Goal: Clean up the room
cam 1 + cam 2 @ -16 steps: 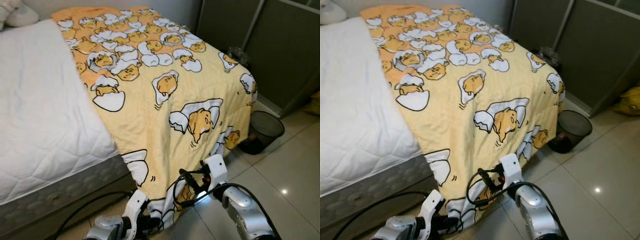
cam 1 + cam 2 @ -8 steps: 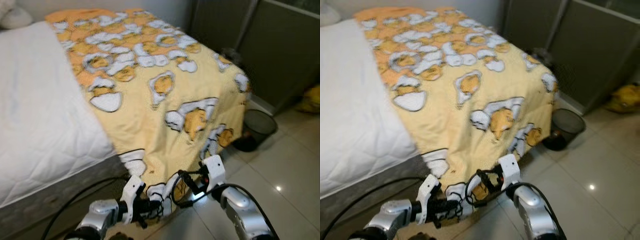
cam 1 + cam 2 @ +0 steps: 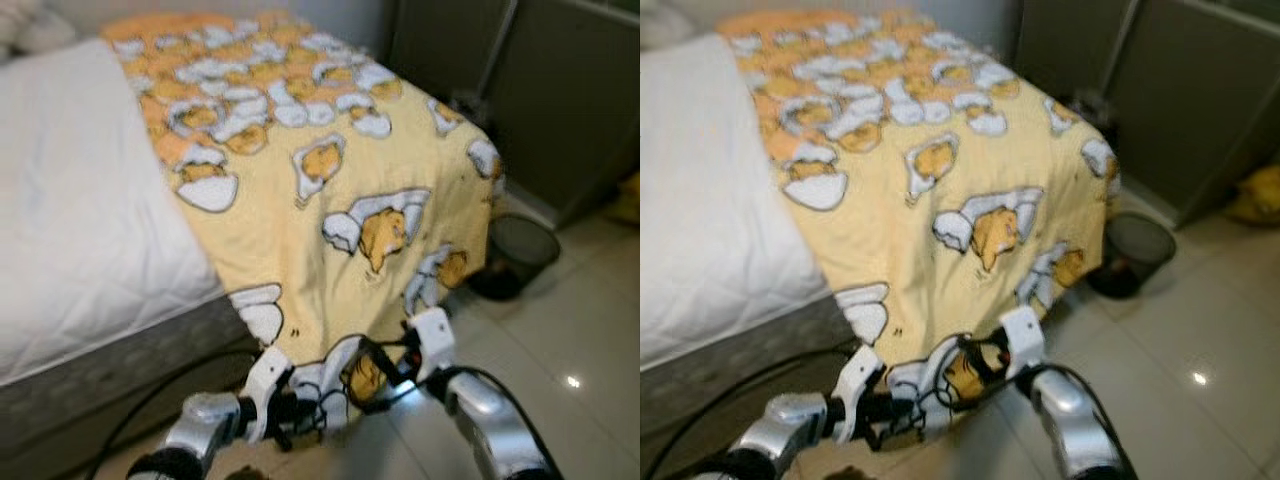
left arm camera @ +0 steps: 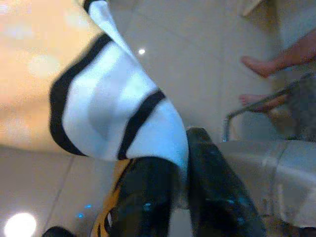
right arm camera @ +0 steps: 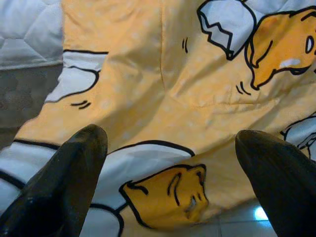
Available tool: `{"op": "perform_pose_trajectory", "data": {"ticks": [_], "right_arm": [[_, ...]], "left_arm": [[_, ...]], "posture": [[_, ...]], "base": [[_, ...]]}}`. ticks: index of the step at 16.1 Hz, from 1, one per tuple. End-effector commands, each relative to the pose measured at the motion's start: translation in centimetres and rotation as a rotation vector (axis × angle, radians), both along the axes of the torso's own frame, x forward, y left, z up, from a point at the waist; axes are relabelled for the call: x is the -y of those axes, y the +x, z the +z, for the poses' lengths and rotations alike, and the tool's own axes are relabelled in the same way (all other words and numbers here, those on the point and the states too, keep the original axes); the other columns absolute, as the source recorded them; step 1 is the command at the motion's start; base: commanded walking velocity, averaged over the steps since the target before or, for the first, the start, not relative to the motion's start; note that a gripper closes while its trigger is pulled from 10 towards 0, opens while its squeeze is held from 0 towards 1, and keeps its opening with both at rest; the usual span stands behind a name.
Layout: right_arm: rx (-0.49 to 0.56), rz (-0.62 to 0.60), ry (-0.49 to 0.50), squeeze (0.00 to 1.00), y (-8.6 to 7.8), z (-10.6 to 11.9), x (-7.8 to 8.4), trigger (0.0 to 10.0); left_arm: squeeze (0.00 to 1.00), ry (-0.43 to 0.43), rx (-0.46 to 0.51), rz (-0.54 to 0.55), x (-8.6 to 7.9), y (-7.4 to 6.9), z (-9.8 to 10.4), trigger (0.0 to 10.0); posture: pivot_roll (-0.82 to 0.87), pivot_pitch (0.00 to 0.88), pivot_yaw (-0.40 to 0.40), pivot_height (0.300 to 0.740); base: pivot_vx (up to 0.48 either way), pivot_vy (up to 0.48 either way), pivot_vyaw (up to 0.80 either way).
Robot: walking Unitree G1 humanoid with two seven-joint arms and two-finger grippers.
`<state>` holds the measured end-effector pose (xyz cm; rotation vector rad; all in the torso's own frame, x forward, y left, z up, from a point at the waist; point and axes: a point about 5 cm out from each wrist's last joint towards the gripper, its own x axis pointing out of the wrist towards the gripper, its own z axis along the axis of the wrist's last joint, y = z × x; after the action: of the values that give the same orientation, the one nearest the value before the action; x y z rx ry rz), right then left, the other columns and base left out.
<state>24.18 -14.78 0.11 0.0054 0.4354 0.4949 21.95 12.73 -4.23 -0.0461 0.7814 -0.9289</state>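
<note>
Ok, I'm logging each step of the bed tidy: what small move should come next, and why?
Probably close the right claw on the blanket hem: its fingers are spread open around the hanging edge, while the left claw already pinches that hem.

Both eye views are blurred; the blanket hides the bed's near right corner and the bin's left side.

A home bedroom: bed, cartoon blanket, tiled floor.
</note>
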Motion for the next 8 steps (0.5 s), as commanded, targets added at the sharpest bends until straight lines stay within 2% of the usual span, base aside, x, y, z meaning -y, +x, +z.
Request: {"op": "perform_pose_trajectory", "data": {"ticks": [1,3,4,5,7,8], "right_arm": [[0.016,-0.006,0.008,0.00,0.2,0.3,0.0,10.0],[0.043,-0.040,0.014,0.00,0.5,0.8,0.3,10.0],[0.079,-0.108,0.017,0.00,1.2,1.6,1.0,10.0],[0.110,-0.186,0.036,0.00,1.9,2.6,1.8,10.0],[0.132,-0.253,0.041,0.00,2.6,3.2,2.5,10.0],[0.167,-0.326,0.075,0.00,3.7,4.2,3.0,10.0]], "left_arm": [[1.00,0.057,0.031,0.007,-0.8,0.4,0.1,10.0],[1.00,0.100,0.110,0.093,-2.8,1.7,1.1,10.0],[1.00,0.118,0.173,0.145,-4.3,2.7,2.1,10.0],[1.00,0.095,0.243,0.230,-5.3,4.0,3.5,10.0],[1.00,0.063,0.307,0.322,-5.6,5.6,4.9,10.0],[1.00,-0.009,0.405,0.452,-4.9,7.9,7.3,10.0]], "posture": [[0.02,0.000,-0.038,0.740],[0.02,0.000,-0.036,0.740],[0.03,0.000,-0.042,0.740],[0.04,0.000,-0.048,0.740],[0.06,0.000,-0.057,0.740],[0.09,0.000,-0.062,0.740]], "base": [[0.000,0.000,0.00],[0.000,0.000,0.00],[0.000,0.000,0.00],[0.000,0.000,0.00],[0.000,0.000,0.00],[0.000,0.000,0.00]]}}
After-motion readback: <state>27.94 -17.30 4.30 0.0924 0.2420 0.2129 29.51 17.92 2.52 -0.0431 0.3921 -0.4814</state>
